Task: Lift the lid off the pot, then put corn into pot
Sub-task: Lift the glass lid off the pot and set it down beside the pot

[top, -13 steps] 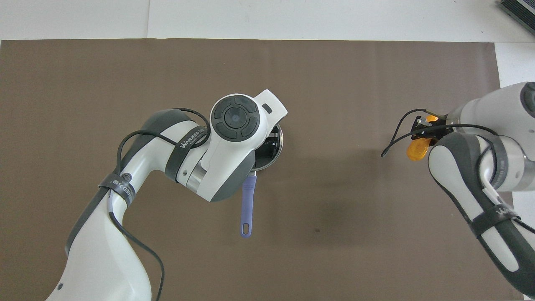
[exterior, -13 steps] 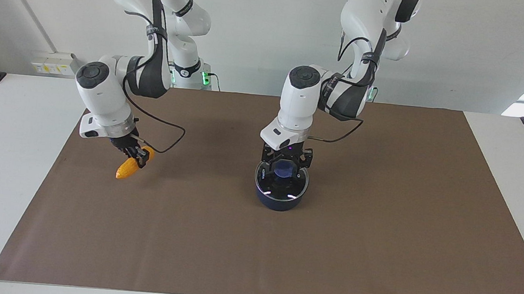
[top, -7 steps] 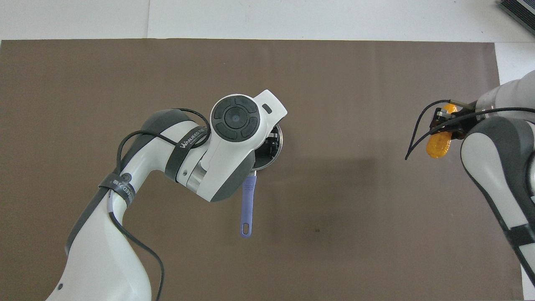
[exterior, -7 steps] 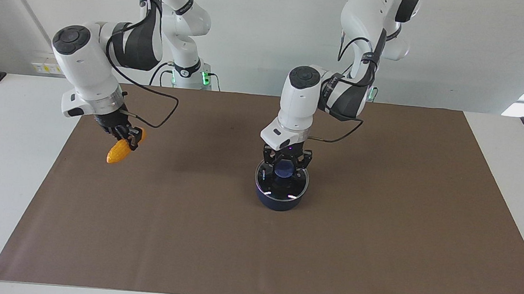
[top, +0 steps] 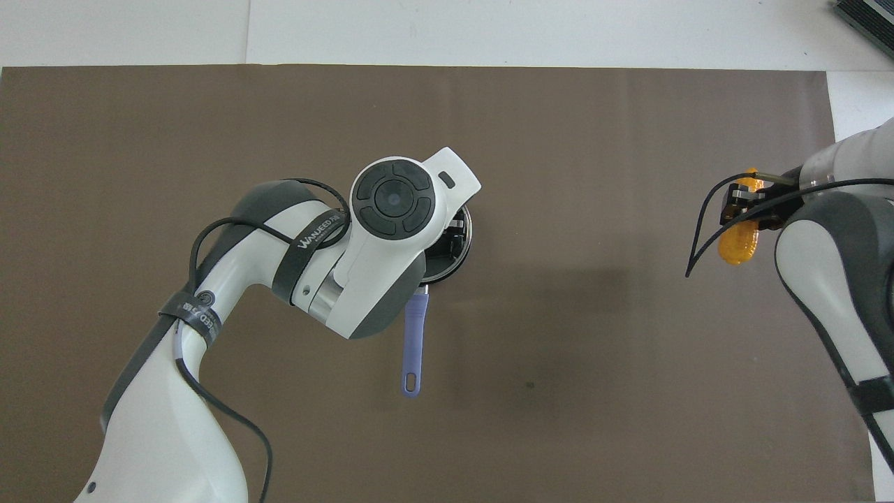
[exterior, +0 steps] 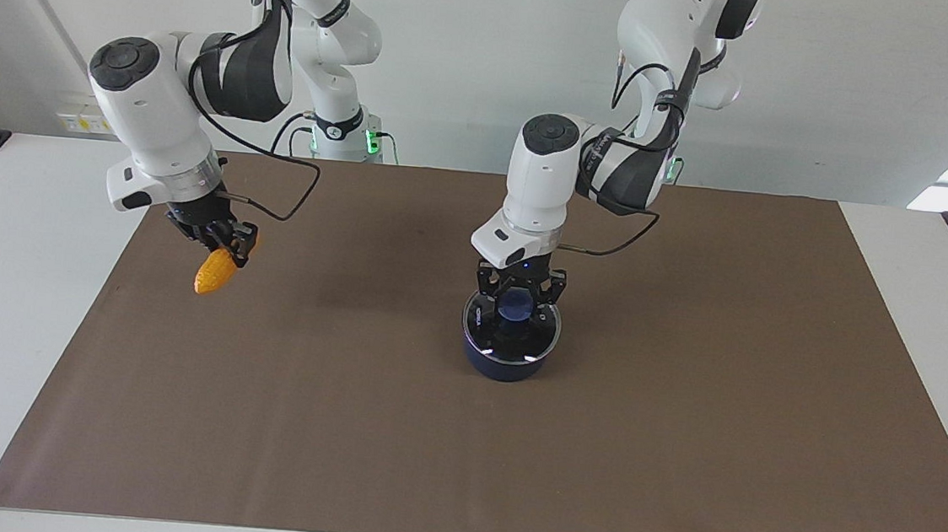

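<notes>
Blue-knobbed lid (exterior: 512, 324) sits gripped beneath left claw (exterior: 517, 301), on pot (exterior: 507, 362).

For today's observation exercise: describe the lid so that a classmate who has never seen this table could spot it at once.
Start at the brown mat that covers the table, and find the small navy pot near its middle. The lid sits on that pot, under the left end effector, which is shut on its knob. It is the only clear glass disc here, with a thin metal rim and a blue knob.
</notes>
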### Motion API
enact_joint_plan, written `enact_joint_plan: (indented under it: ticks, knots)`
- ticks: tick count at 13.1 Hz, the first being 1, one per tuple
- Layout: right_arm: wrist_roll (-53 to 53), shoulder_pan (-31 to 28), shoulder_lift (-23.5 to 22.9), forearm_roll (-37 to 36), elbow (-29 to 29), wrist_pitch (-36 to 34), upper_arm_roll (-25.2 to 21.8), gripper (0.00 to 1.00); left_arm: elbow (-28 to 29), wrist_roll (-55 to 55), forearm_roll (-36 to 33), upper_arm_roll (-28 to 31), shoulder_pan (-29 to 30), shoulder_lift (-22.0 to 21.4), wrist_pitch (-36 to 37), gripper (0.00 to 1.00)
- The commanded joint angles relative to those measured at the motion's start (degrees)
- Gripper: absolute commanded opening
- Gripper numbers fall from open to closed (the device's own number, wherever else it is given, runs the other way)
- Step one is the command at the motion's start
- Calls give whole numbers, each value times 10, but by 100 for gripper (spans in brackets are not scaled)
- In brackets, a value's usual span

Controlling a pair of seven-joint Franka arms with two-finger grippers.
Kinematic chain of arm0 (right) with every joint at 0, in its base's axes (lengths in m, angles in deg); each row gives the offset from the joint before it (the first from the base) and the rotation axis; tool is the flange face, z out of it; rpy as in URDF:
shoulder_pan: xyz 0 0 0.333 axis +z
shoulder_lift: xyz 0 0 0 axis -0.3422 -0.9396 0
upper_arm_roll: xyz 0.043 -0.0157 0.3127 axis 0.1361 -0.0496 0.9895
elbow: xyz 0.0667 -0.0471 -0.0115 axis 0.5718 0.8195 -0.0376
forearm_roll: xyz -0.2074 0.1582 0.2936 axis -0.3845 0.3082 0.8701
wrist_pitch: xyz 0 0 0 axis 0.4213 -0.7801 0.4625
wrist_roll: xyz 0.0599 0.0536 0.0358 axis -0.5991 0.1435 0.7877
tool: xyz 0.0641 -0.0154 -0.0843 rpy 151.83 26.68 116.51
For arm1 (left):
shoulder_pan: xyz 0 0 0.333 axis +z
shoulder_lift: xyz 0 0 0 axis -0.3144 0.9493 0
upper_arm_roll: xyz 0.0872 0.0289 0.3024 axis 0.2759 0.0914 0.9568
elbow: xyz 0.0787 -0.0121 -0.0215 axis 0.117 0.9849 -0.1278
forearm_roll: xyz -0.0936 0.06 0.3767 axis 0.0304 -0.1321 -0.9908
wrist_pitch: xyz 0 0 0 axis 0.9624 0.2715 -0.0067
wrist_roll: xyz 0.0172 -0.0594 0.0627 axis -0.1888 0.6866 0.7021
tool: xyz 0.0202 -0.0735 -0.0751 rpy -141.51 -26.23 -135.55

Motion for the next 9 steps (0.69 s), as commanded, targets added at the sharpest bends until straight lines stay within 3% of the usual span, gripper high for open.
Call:
enact_joint_plan:
  ticks: [1, 4, 9]
  knots:
    - [58, -5, 21, 12, -1, -13, 3, 0, 7, 1, -14, 7, -2, -44, 27, 14]
    - [72, -4, 43, 10, -1, -41, 8, 0, 17, -69, -12, 11, 31, -76, 66, 0]
    - [120, 32, 52, 0, 3, -63, 14, 0, 41, -158, -12, 11, 105, -98, 59, 0]
